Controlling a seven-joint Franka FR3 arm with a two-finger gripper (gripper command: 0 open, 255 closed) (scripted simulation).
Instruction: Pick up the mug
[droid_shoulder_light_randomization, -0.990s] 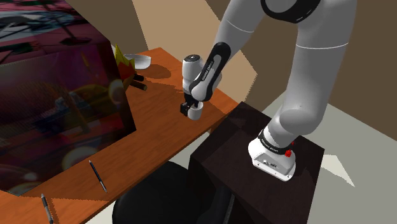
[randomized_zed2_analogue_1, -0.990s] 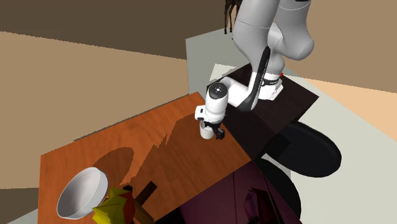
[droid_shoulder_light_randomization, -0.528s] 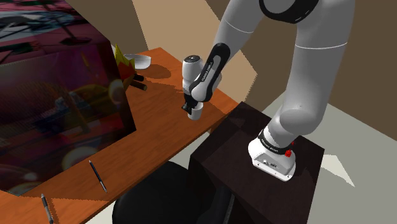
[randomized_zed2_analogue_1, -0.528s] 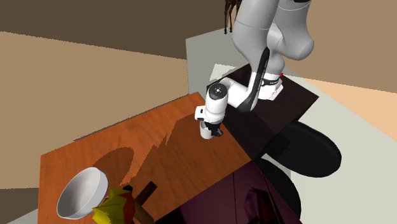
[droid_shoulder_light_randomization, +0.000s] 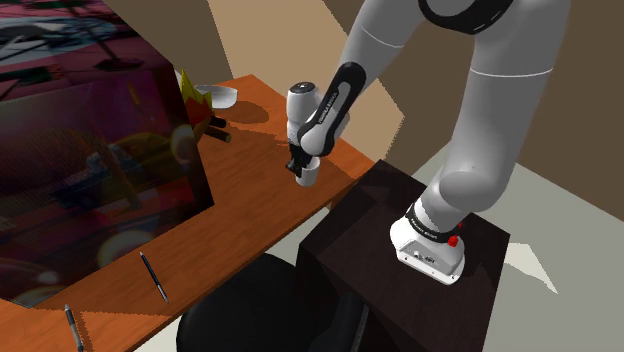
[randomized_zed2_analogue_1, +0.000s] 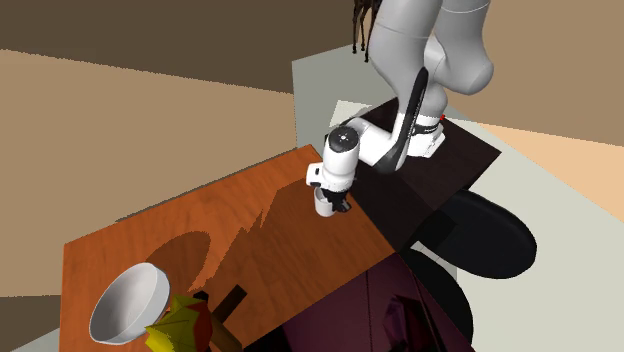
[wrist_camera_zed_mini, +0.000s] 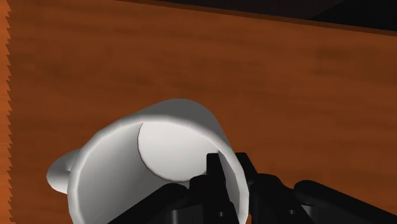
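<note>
Where the orange-brown desk (droid_shoulder_light_randomization: 250, 205) runs closest to the dark stand (droid_shoulder_light_randomization: 395, 215), the white mug (wrist_camera_zed_mini: 127, 159) hangs in the gripper (wrist_camera_zed_mini: 229, 167). The black fingers are clamped on its wall, one inside the rim and one outside, opposite the handle. Whether its base touches the desk cannot be told. A white bowl (randomized_zed2_analogue_1: 128, 303) lies well apart.
</note>
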